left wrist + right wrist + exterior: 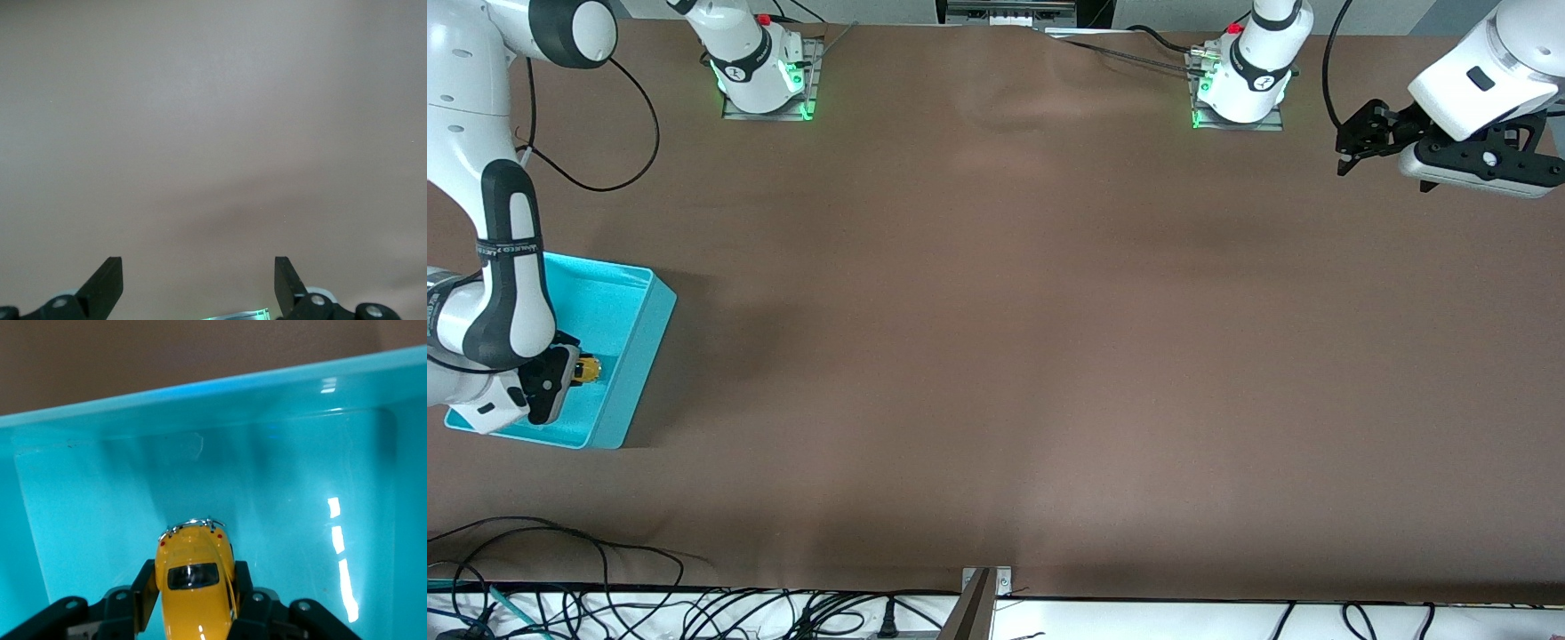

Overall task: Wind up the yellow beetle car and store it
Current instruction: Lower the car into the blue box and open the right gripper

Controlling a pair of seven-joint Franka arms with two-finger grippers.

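Jaws of the right gripper (193, 600) are clamped on the flanks of the yellow beetle car (193, 577), pads against both sides of the body, roof and dark window facing up. The car hangs tail-forward inside the turquoise bin (636, 342), over its floor; whether the wheels touch the floor cannot be told. The side grip leaves the wheels free, which in my judgement suits setting the toy down level. The bin sits at the right arm's end of the brown table (996, 356), and the right arm reaches down into it from above.

The left gripper (199, 280) has its jaws spread wide with nothing between them. It hovers over bare table at the left arm's end, waiting.

Judged from this, storage is at its last step: the car remains to be released.
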